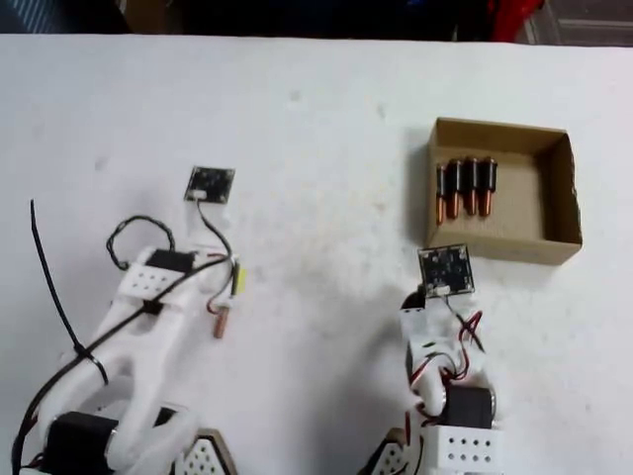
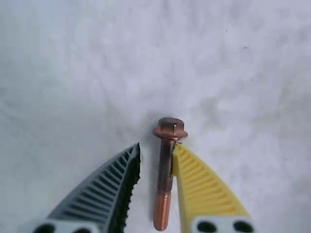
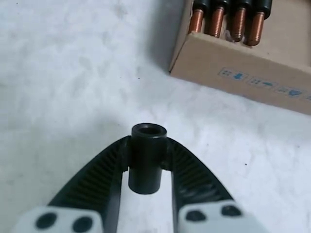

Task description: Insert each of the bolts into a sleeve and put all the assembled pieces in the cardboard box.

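Copper-coloured, the last loose bolt [image 2: 165,170] lies on the white table [image 1: 326,119] between the jaws of the left gripper [image 2: 156,149]. The jaws stand narrowly apart. The yellow finger [image 2: 204,194] touches the shank and the grey finger [image 2: 107,194] is just clear of it, so the bolt does not appear clamped. The right gripper [image 3: 148,145] is closed on a black sleeve [image 3: 147,160], held upright near the cardboard box [image 1: 499,245]. Four assembled pieces [image 1: 465,186] lie side by side in the box.

Step in hand, as judged: pick-up of the final bolt. The next move calls for the left jaws to close on the shank and lift. The threaded end must then be aligned with the sleeve bore, with the sleeve held steady.
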`<state>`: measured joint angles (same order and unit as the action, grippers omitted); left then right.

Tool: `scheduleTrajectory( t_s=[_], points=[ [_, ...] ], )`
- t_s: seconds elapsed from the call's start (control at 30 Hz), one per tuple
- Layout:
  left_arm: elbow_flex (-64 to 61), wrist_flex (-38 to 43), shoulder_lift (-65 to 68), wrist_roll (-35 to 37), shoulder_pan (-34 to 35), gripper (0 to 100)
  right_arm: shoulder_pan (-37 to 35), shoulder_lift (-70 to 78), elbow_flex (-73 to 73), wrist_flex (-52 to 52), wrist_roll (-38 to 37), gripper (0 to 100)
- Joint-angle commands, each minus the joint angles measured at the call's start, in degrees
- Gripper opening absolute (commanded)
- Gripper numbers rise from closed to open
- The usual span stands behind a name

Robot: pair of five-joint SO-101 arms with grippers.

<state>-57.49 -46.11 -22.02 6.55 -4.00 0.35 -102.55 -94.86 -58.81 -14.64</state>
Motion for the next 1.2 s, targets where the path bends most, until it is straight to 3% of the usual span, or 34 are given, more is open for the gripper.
scheduleTrajectory(
  t_s=[0.0,0.2,0.4,0.73,0.87,0.97,1.17],
  points=[
    [0.88,0.44,-1.63,-0.18,-3.03,13,0.04,-0.57,0.53,1.36,-0.35,1.6],
    [10.81,-5.54,9.54,-0.09,-3.65,13,0.13,-0.57,0.53,1.27,-0.35,1.6],
    [16.62,-6.15,19.74,-0.18,-2.77,13,0.31,-0.57,0.53,1.27,-0.35,1.6],
    [17.14,-5.80,22.29,-0.44,-3.03,12,0.13,-0.57,0.53,1.36,-0.35,1.6],
    [18.02,-6.15,22.64,-0.79,-3.03,2,0.13,-0.57,0.53,1.36,-0.35,1.7],
    [18.55,-6.15,22.73,-2.37,-3.03,6,0.13,-0.57,0.53,1.45,-0.35,1.7],
    [19.43,-6.24,20.79,-2.55,-3.12,2,-2.59,-0.57,0.53,5.05,-0.35,1.7]
  ],
)
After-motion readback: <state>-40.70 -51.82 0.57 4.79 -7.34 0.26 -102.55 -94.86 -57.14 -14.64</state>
